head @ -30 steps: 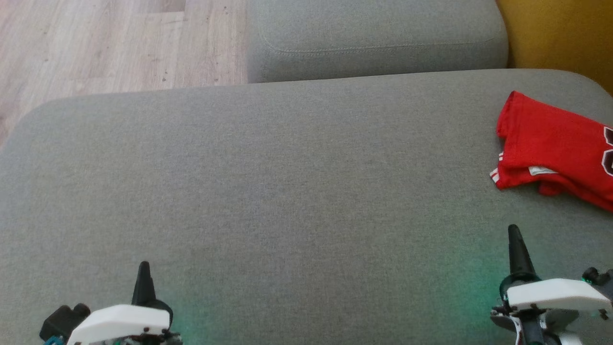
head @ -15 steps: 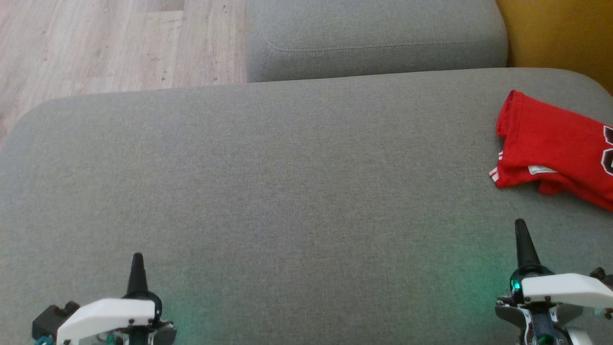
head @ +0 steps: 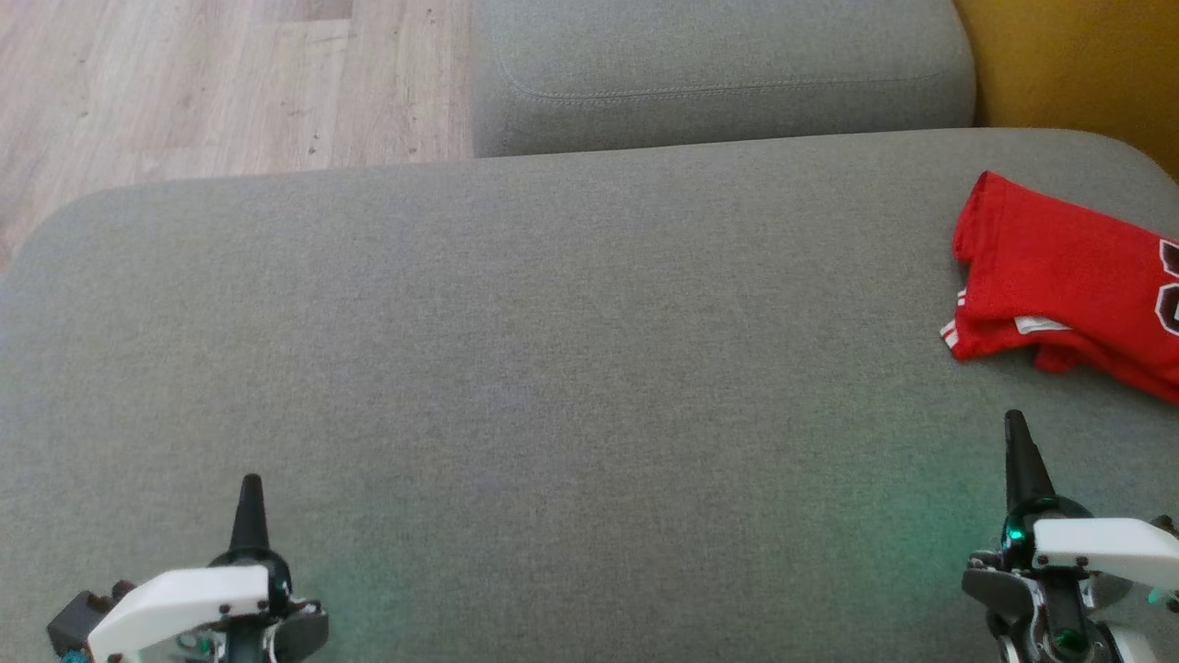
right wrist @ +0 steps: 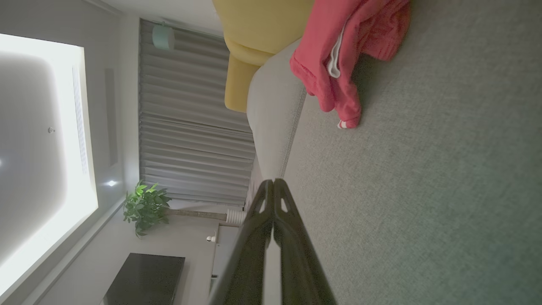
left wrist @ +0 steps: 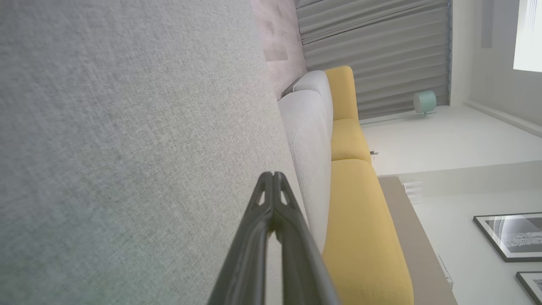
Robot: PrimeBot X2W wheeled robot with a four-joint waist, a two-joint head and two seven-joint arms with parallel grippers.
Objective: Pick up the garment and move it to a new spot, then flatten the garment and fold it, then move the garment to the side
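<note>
A red garment (head: 1068, 281) with white trim lies folded at the right edge of the grey sofa seat (head: 553, 368); part of it runs off the picture. In the right wrist view the garment (right wrist: 338, 59) sits ahead of the fingers, well apart from them. My right gripper (head: 1015, 425) hovers low at the lower right, shut and holding nothing, a short way in front of the garment. My left gripper (head: 250, 488) is at the lower left, also shut and holding nothing. Both wrist views show the fingertips pressed together: left gripper (left wrist: 272, 174), right gripper (right wrist: 273, 182).
A second grey cushion (head: 718, 74) lies beyond the seat. Wooden floor (head: 184, 83) is at the upper left and a yellow sofa part (head: 1078, 64) at the upper right. The seat's far edge curves down on the left.
Both grippers have drifted outward and a little up the view: the left one leftward, the right one rightward toward the garment. The garment has not moved.
</note>
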